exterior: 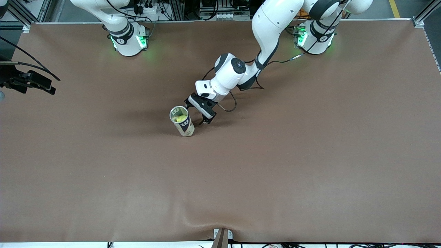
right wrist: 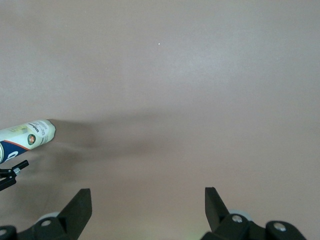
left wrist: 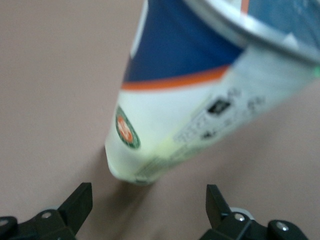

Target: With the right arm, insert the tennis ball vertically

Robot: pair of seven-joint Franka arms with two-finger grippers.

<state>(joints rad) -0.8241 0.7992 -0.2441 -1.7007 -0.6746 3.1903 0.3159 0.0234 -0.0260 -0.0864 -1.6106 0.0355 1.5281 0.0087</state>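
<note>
A white and dark tube can (exterior: 184, 125) stands upright mid-table with its open mouth up. A yellow-green tennis ball (exterior: 178, 119) shows inside it, below the rim. My left gripper (exterior: 195, 113) is low beside the can, open, and nothing sits between its fingers. In the left wrist view the can (left wrist: 190, 115) looms just ahead of the open left gripper (left wrist: 148, 197), apart from both fingers. My right gripper (right wrist: 148, 205) is open and empty, high over bare table, with the can (right wrist: 25, 137) small and far off at that view's edge.
Brown cloth (exterior: 275, 165) covers the whole table. Black hardware with cables (exterior: 31, 82) juts in at the edge by the right arm's end. A small bracket (exterior: 222, 237) sits at the table edge nearest the front camera.
</note>
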